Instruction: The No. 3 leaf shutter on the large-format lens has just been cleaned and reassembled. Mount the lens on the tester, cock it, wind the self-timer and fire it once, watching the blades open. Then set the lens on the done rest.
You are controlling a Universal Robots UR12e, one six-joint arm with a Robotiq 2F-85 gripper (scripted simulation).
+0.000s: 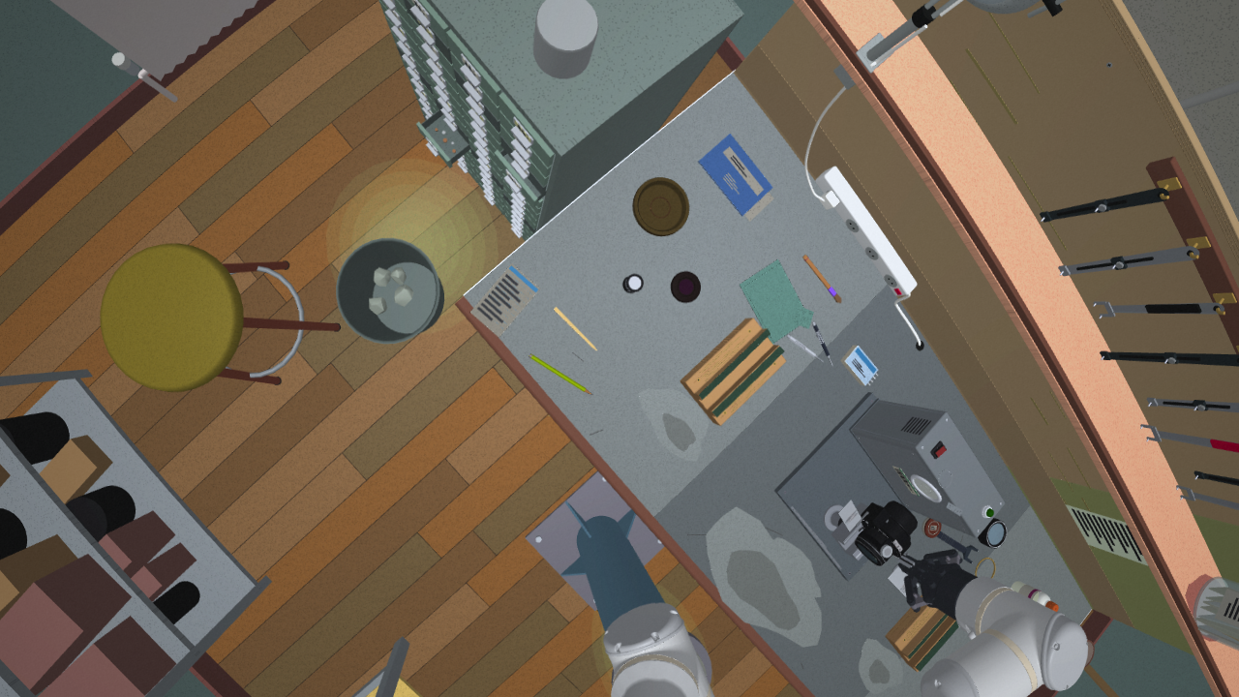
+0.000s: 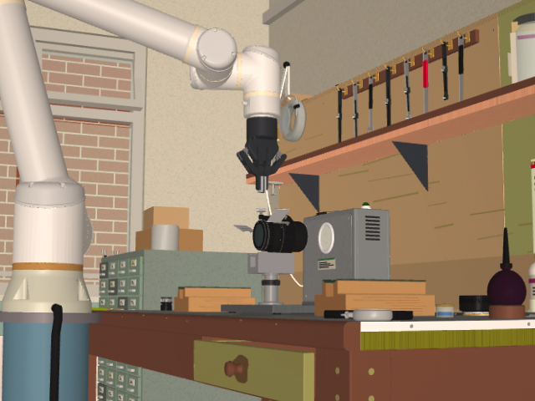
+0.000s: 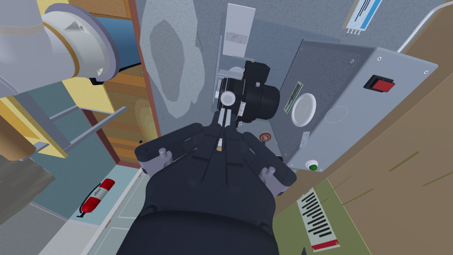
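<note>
At the near right end of the bench the black lens (image 2: 278,235) (image 1: 885,529) (image 3: 253,95) sits mounted on the tester's post (image 2: 271,276), its front glass facing away from the grey tester box (image 2: 345,254) (image 1: 927,459) (image 3: 345,104). A round silver knob (image 3: 227,98) stands on top of the shutter. One wooden rest (image 2: 374,298) (image 1: 923,633) lies in front of the tester box, another (image 1: 732,370) (image 2: 214,298) lies toward the middle of the bench. My gripper (image 2: 261,186) (image 3: 223,122) (image 1: 910,568) hangs a short way above the lens, fingers fully closed and holding nothing.
A grey-green drawer cabinet (image 1: 554,95) (image 2: 173,276) stands at the bench's far end. A long shelf (image 2: 410,125) with hanging tools runs above the tester. Small tools, a cloth (image 1: 774,299), a round dish (image 1: 660,205) and a power strip (image 1: 866,230) lie across the far bench top.
</note>
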